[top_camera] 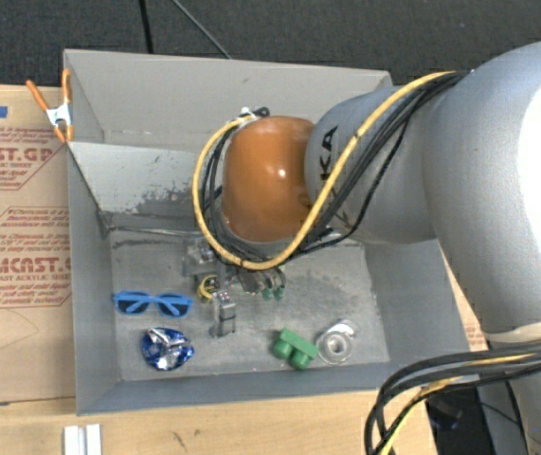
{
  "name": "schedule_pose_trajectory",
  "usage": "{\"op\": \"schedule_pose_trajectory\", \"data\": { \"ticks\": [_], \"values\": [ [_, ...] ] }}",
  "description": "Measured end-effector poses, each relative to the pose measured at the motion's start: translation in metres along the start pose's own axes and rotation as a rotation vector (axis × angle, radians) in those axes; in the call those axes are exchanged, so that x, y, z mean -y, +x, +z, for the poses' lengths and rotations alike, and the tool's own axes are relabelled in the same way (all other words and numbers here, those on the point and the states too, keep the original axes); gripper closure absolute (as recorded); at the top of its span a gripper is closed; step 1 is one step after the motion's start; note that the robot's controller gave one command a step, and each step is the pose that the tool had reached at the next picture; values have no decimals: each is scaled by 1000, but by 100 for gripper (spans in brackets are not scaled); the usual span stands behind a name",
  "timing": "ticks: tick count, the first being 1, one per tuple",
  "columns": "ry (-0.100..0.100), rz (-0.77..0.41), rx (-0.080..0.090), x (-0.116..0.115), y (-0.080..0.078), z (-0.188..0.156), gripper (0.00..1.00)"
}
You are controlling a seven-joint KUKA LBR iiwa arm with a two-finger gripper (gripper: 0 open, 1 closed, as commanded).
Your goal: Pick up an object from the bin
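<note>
Camera view, from my remote station: the arm (pixel 459 159) comes in from the right, and its orange wrist cover (pixel 261 183) hangs over the middle of the grey bin (pixel 90 292). Yellow and black cables (pixel 206 183) loop round that cover. Below it the end effector (pixel 221 309) is down low, close to the bin floor and about midway along the near half. The cover and the cables hide most of it from me, so I cannot tell whether it is open or closed, nor whether anything is gripped in it.

The nearest thing to it is a pair of blue sunglasses (pixel 153 303), lying flat on the floor just to its left, near it but apart. A small green piece (pixel 272 293) shows just to its right, close under the edge of the wrist. I cannot make out what that piece is, or whether it touches the end effector.

Further toward the near wall, a crumpled blue-and-white wrapper (pixel 167 348) lies below the sunglasses, in the front left part of the bin. A green block (pixel 292 347) sits to the front right of the end effector. Right beside the block lies a round silvery thing (pixel 336 342); the two look to be touching or almost so.
</note>
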State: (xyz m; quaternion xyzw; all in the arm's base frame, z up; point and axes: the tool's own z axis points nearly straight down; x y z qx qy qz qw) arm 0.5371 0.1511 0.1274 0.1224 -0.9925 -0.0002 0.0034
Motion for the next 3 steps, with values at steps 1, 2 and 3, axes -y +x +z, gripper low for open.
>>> {"op": "schedule_pose_trajectory", "data": {
  "ticks": [1,2,3],
  "values": [
    [0,-223,7,-37,-47,59,0],
    [0,-220,9,-36,-48,57,100],
    [3,-239,20,-34,-56,-154,100]
  ]
}}
